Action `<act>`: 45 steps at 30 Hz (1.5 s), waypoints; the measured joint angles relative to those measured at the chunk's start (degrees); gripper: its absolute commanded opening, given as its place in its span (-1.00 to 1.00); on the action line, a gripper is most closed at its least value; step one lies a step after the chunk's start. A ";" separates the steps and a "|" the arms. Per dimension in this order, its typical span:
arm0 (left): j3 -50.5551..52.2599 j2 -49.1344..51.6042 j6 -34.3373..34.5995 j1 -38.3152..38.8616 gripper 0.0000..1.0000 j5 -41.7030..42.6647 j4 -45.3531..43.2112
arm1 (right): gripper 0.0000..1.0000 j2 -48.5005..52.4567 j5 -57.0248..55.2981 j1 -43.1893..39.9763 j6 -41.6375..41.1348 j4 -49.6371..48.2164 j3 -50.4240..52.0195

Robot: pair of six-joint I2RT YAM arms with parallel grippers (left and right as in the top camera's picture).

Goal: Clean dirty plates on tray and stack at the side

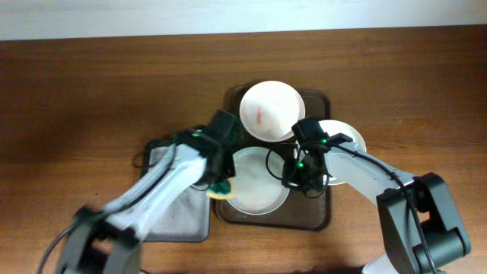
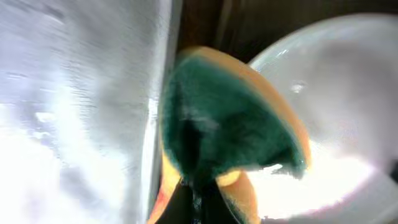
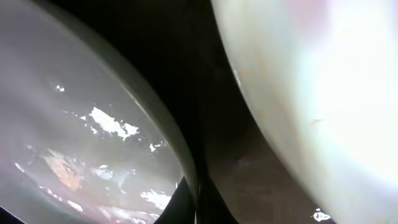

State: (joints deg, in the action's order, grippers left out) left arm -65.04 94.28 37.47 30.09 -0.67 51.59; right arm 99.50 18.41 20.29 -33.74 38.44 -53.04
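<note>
Clamping a sponge [image 2: 230, 124] in the left pincer [image 1: 219, 185] at the left edge of the front plate [image 1: 257, 186] on the tray [image 1: 319, 217]. Holding the right pincer [image 1: 299, 173] at that plate's right rim, closed. Sharing the tray with a red-smeared rear plate [image 1: 268, 112].

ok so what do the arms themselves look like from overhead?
Matched pair: left arm and right arm have pale grey-white tubular links with black joints. The left gripper and right gripper are black. Green lights glow near both wrists; thin black cables loop alongside.
</note>
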 measured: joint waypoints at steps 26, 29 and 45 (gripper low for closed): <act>15.52 -37.44 -18.62 -23.76 0.99 15.10 -5.62 | -0.92 -32.35 -59.54 26.49 17.27 10.40 -0.22; 15.52 -42.84 -18.67 -23.76 0.99 15.26 -5.46 | -0.92 -32.35 -71.38 33.90 17.44 10.38 -0.22; 15.52 -43.71 -18.67 -23.76 0.99 15.28 -5.51 | -0.92 -32.33 -87.27 41.11 32.85 8.63 -3.30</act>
State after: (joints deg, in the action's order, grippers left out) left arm -49.52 50.57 18.81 6.33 14.61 46.09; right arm 67.18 -68.86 61.41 -0.89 47.07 -56.34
